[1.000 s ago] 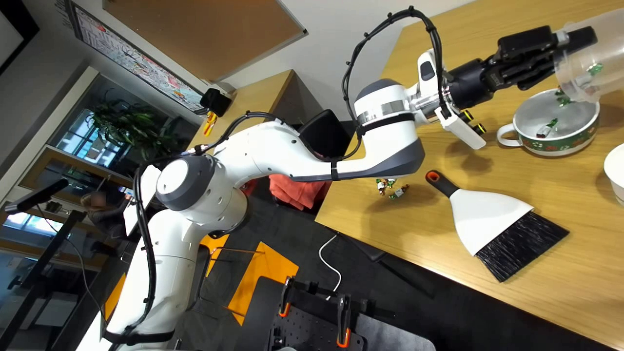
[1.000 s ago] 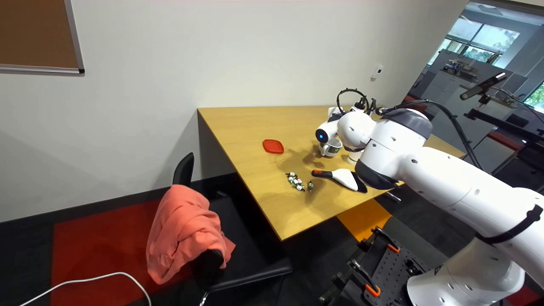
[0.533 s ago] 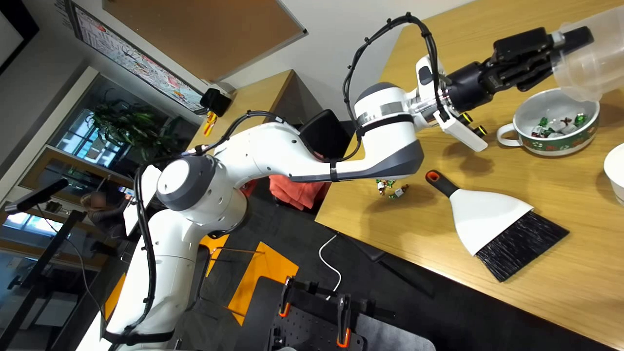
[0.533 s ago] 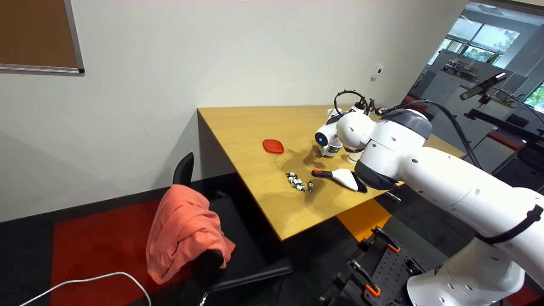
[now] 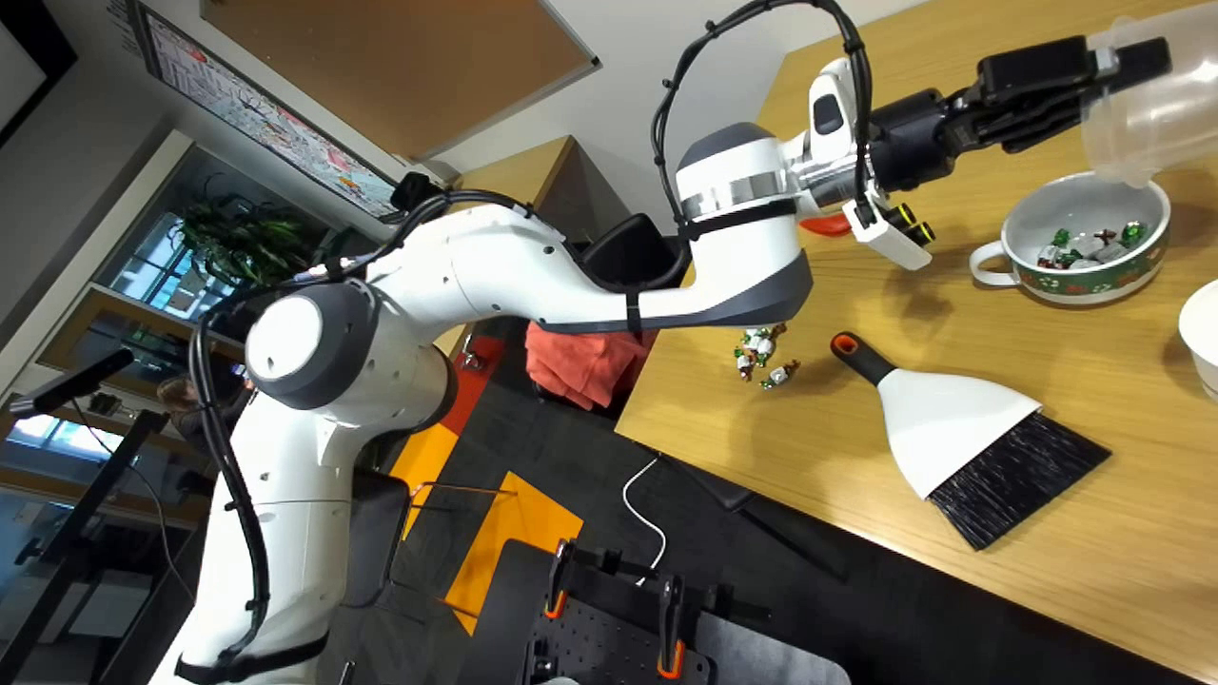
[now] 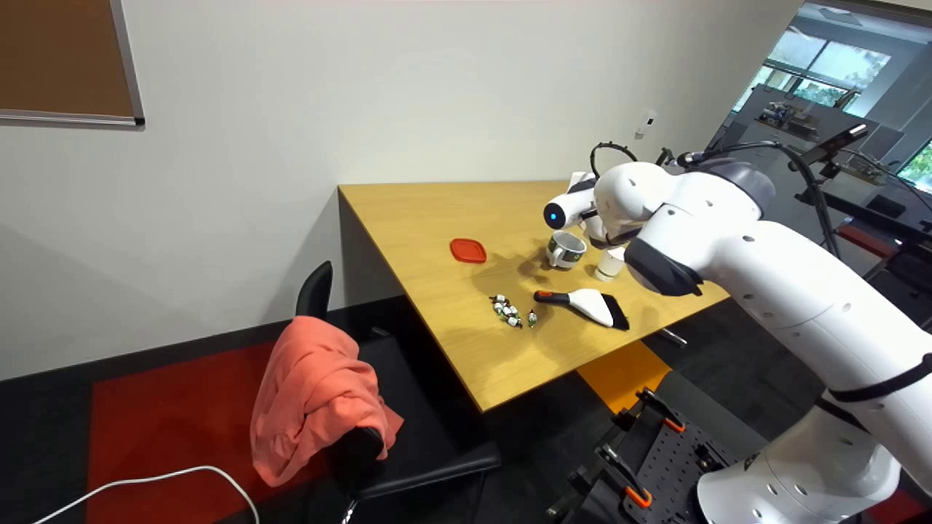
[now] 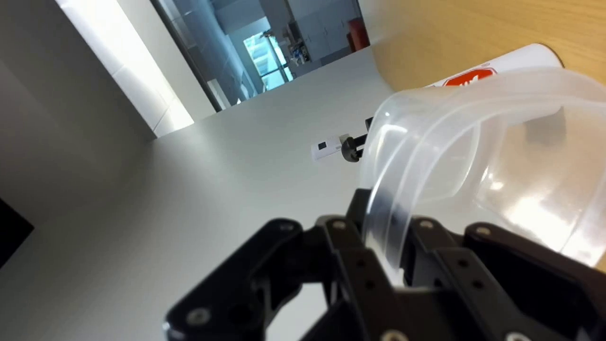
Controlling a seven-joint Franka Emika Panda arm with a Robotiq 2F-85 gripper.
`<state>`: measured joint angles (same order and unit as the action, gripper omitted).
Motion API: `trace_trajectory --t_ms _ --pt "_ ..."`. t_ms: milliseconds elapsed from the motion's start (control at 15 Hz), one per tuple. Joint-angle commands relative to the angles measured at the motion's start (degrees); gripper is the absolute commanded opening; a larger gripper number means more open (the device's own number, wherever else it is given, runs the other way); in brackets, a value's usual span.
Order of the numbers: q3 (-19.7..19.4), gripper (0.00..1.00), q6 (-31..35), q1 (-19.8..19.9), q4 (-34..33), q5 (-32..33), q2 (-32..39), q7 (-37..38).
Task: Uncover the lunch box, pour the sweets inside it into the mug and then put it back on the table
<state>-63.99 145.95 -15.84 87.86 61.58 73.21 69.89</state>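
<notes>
The wrist view best shows the gripper (image 7: 390, 232) pinching the tipped box's (image 7: 473, 104) rim, and alone shows a white cylinder (image 7: 521, 59) past it. The mug (image 5: 1085, 282) near the gripper shows in both exterior views; the lid (image 6: 468, 251), farther off, is whole only in an exterior view, and the sweets (image 5: 1090, 252) inside the mug show only in an exterior view. Since half a second ago the arm (image 6: 692, 225) has shifted, baring more of the mug and cup (image 6: 610, 263).

We saw a smooth white arm (image 5: 533, 271), all rounded curves, small dark dots (image 5: 549, 250), dark grey caps (image 5: 344, 338), a silver band (image 5: 735, 197), black cables (image 5: 202, 376) cinched by black straps (image 5: 255, 660), a blue light (image 6: 553, 216) set in a black disc (image 6: 559, 221), a black gripper (image 7: 386, 229) studded with pale round screws (image 7: 198, 316).
</notes>
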Motion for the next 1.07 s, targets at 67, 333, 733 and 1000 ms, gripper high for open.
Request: trace_trajectory --t_ms 67,333,733,1000 --pt "7.73 0.02 -1.03 3.21 3.16 -0.85 -14.32 -4.63" --pt "14.72 0.02 -1.26 6.16 5.74 -2.1 -23.27 -4.71" --pt "26.72 0.02 0.63 13.55 9.19 -5.7 -33.83 -4.02" --pt "35.32 0.02 3.62 20.25 11.51 -9.37 -38.82 -4.61"
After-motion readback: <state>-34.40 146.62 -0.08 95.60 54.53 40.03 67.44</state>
